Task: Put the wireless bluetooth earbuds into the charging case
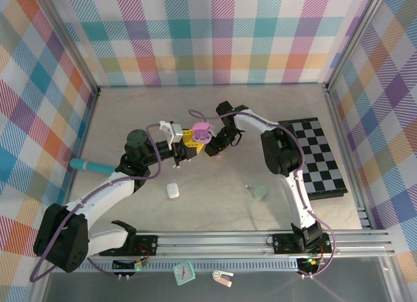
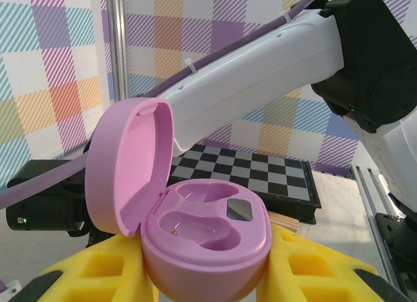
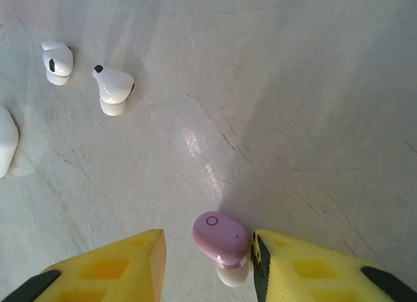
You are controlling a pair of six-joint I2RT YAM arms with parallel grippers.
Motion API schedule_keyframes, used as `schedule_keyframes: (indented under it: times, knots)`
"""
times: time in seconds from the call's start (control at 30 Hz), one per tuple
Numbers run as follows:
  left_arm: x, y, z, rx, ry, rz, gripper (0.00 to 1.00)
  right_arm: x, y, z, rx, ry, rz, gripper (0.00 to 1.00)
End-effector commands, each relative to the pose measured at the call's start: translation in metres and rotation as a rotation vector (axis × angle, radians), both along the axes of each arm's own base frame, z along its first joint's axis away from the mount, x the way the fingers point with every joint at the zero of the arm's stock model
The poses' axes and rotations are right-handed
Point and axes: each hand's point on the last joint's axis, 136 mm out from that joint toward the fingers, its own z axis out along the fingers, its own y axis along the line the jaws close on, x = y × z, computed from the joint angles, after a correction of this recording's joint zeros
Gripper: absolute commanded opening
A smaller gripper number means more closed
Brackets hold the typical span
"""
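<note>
Left gripper (image 2: 208,273): yellow fingers (image 2: 313,266) clamped on the pink charging case (image 2: 208,240), one on each flank. Case is upright and off the table. Lid (image 2: 127,165) is swung open and stands at 10 o'clock from the base. I count two wells in the base, both empty; the face beside them has a dark grey patch.

From the top camera, the case sits near table centre. The right arm curls in to meet it from 3 o'clock, wrist just beside the case.

Right gripper (image 3: 207,260): jaws stand apart, pointing down at the pale table (image 3: 293,120). A pink earbud (image 3: 221,238) lies between them, touching the finger at 5 o'clock (image 3: 306,269), with a clear gap to the finger at 7 o'clock. Not pinched. Whether it rests on the table I cannot tell.

Two white earbuds (image 3: 57,62) (image 3: 112,89) lie on the table at 10 o'clock in the right wrist view, close together but not touching.

On the top camera, a white case (image 1: 172,191) lies at 7 o'clock from the pink case, a pale green case (image 1: 260,192) at 4 o'clock, well apart. A checkerboard (image 1: 319,155) lies along the right edge.
</note>
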Motion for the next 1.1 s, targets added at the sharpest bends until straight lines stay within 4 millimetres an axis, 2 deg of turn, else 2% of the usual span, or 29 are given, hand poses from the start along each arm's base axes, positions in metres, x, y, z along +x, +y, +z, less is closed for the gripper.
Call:
schedule_keyframes:
  times: [0.0,0.13,0.37,0.6,0.7,0.87,1.07]
  knots:
    - [-0.002,0.001,0.009,-0.002,-0.039,-0.013,0.33,-0.001,0.001,-0.016,-0.038,0.001,0.017,0.41]
    - [-0.003,0.001,0.009,-0.003,-0.041,-0.015,0.33,0.001,-0.003,-0.02,-0.071,-0.009,0.007,0.35]
    - [-0.004,0.002,0.01,-0.001,-0.045,-0.012,0.33,0.01,-0.002,-0.012,-0.077,-0.031,-0.047,0.24]
    - [-0.004,0.003,0.007,0.006,-0.045,-0.006,0.33,0.022,-0.007,0.003,-0.075,-0.059,-0.176,0.24]
    - [-0.004,0.003,0.008,0.007,-0.048,-0.007,0.33,0.03,-0.021,0.003,-0.091,-0.058,-0.265,0.25]
    - [-0.004,0.002,0.007,0.011,-0.047,-0.009,0.33,0.041,-0.056,0.007,-0.092,-0.037,-0.459,0.25]
    - [-0.003,0.001,0.007,0.011,-0.045,-0.011,0.33,0.034,-0.108,0.002,-0.109,0.009,-0.669,0.25]
